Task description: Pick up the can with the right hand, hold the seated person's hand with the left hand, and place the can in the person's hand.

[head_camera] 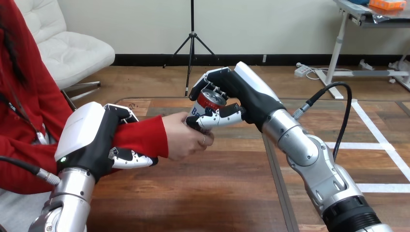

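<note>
Red and silver, the one can (209, 102) sits tilted in the right hand (241, 92), whose fingers and thumb are wrapped round it above the wooden table (203, 193). The one person's hand (183, 137) is just left of the can and touches its lower end. Farther left of the can, the left hand (92, 140) is closed round the person's forearm (140, 137) in its red sleeve.

We are looking at a wooden table (203, 193), its boards running left to right and a dark seam (274, 169) dividing it. White tape strips (387, 187) are lying, it seems, directly on its right part.
</note>
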Tool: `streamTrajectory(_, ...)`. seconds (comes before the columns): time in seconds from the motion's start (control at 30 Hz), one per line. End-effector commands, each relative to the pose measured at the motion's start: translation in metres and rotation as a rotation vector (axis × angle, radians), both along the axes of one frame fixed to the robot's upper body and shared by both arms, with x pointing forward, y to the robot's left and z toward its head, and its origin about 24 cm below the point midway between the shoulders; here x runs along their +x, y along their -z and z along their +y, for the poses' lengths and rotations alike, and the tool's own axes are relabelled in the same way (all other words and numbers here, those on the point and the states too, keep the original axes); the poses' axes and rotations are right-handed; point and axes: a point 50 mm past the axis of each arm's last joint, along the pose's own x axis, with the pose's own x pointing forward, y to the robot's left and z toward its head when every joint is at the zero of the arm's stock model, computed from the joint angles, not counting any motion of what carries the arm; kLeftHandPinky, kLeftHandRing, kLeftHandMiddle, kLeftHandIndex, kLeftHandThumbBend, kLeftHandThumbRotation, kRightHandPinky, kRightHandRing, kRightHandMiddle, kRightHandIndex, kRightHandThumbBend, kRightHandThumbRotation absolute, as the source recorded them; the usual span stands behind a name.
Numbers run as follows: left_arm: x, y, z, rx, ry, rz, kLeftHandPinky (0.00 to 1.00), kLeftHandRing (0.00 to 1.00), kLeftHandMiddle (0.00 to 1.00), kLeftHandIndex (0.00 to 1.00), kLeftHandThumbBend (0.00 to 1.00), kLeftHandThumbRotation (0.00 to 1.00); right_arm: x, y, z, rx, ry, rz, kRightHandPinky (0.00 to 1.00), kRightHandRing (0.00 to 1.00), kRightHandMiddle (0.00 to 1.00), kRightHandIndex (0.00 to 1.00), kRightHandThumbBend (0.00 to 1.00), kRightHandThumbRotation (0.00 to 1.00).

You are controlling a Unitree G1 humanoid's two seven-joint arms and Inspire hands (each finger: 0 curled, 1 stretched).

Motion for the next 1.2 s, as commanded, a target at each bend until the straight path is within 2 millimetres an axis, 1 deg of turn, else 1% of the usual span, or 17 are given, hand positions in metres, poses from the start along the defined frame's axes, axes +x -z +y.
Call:
streamTrajectory(0.0,0.006,-0.074,-0.024,-0.108,0.103,-0.358,0.28,0.36,0.40,0.39,0.80,0.00,0.004,-0.027,0.009,0.017,-0.050,-0.066,0.44,0.53,0.58,0.60,0.75,0.50)
streamTrajectory(0.1,0.005,-0.073,-0.024,-0.098,0.109,-0.357,0.30,0.38,0.42,0.41,0.81,0.00,0.004,-0.026,0.008,0.011,-0.053,-0.061,0.45,0.54,0.58,0.61,0.77,0.62)
streamTrajectory(0.13,0.005,-0.073,-0.024,-0.096,0.110,-0.357,0.32,0.40,0.43,0.43,0.81,0.00,0.004,-0.026,0.008,0.009,-0.053,-0.061,0.45,0.54,0.59,0.61,0.78,0.70)
streamTrajectory(0.2,0.005,-0.073,-0.023,-0.086,0.114,-0.353,0.33,0.41,0.44,0.43,0.82,0.00,0.003,-0.026,0.007,0.007,-0.054,-0.060,0.46,0.55,0.59,0.62,0.79,0.76)
streamTrajectory(0.3,0.004,-0.072,-0.023,-0.064,0.124,-0.346,0.34,0.42,0.46,0.46,0.83,0.00,0.003,-0.025,0.006,0.003,-0.055,-0.064,0.47,0.56,0.60,0.62,0.81,0.86)
streamTrajectory(0.43,0.003,-0.072,-0.023,-0.060,0.131,-0.340,0.36,0.45,0.49,0.49,0.85,0.00,0.002,-0.025,0.005,0.000,-0.055,-0.068,0.49,0.57,0.61,0.63,0.84,0.95)
streamTrajectory(0.67,0.001,-0.070,-0.023,-0.028,0.149,-0.294,0.39,0.49,0.54,0.55,0.84,0.00,0.000,-0.023,0.002,0.011,-0.056,-0.064,0.51,0.58,0.62,0.66,0.87,0.99)
streamTrajectory(0.7,0.000,-0.070,-0.023,-0.022,0.151,-0.288,0.40,0.50,0.55,0.56,0.84,0.01,0.000,-0.023,0.001,0.014,-0.057,-0.063,0.50,0.58,0.62,0.66,0.88,0.99)
streamTrajectory(0.77,-0.001,-0.070,-0.023,-0.006,0.158,-0.275,0.42,0.52,0.57,0.59,0.83,0.04,-0.001,-0.022,0.000,0.022,-0.060,-0.059,0.50,0.58,0.63,0.67,0.89,1.00)
streamTrajectory(0.87,-0.002,-0.069,-0.023,0.009,0.171,-0.261,0.44,0.54,0.60,0.62,0.85,0.12,-0.002,-0.022,-0.002,0.032,-0.066,-0.053,0.48,0.58,0.64,0.69,0.91,1.00)
streamTrajectory(1.03,-0.004,-0.067,-0.024,0.018,0.187,-0.248,0.47,0.59,0.65,0.68,0.96,0.27,-0.005,-0.021,-0.005,0.039,-0.072,-0.049,0.46,0.59,0.66,0.73,0.94,1.00)
streamTrajectory(1.17,-0.007,-0.064,-0.025,0.029,0.206,-0.223,0.49,0.62,0.68,0.70,0.98,0.33,-0.009,-0.021,-0.009,0.054,-0.074,-0.041,0.46,0.60,0.68,0.76,0.94,1.00)
